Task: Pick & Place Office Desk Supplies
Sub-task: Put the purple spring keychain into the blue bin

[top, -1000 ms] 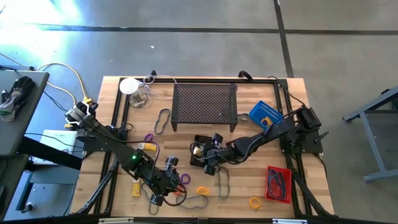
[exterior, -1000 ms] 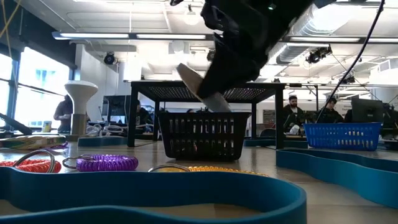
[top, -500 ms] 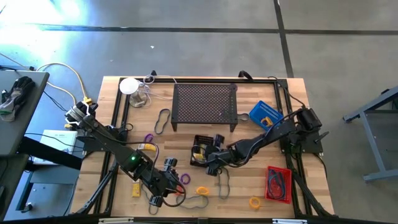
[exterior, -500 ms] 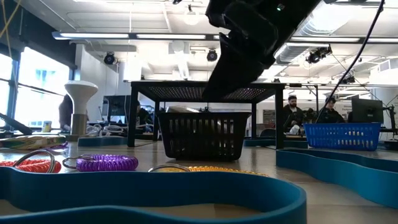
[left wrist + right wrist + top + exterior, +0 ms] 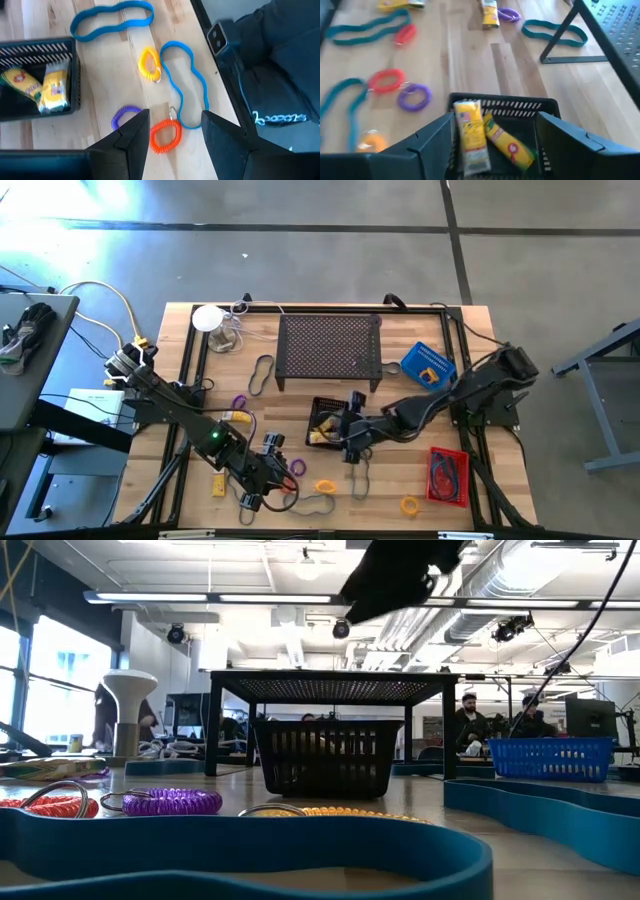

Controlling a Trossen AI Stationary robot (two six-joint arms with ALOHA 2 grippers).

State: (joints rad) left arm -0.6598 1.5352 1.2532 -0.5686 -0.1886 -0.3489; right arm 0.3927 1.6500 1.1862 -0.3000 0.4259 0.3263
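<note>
Obstacles on the desk (image 5: pixel 470 320): the black stand (image 5: pixel 330 348) occupies the middle of the far edge; the black basket (image 5: pixel 325 423), at desk centre just in front of it, is overhung by the right gripper (image 5: pixel 352 442). The blue basket (image 5: pixel 427 364) and red basket (image 5: pixel 448 475) line the right edge. The left gripper (image 5: pixel 262 490) blocks the near-left area. Bare wood lies open between the black and red baskets.
</note>
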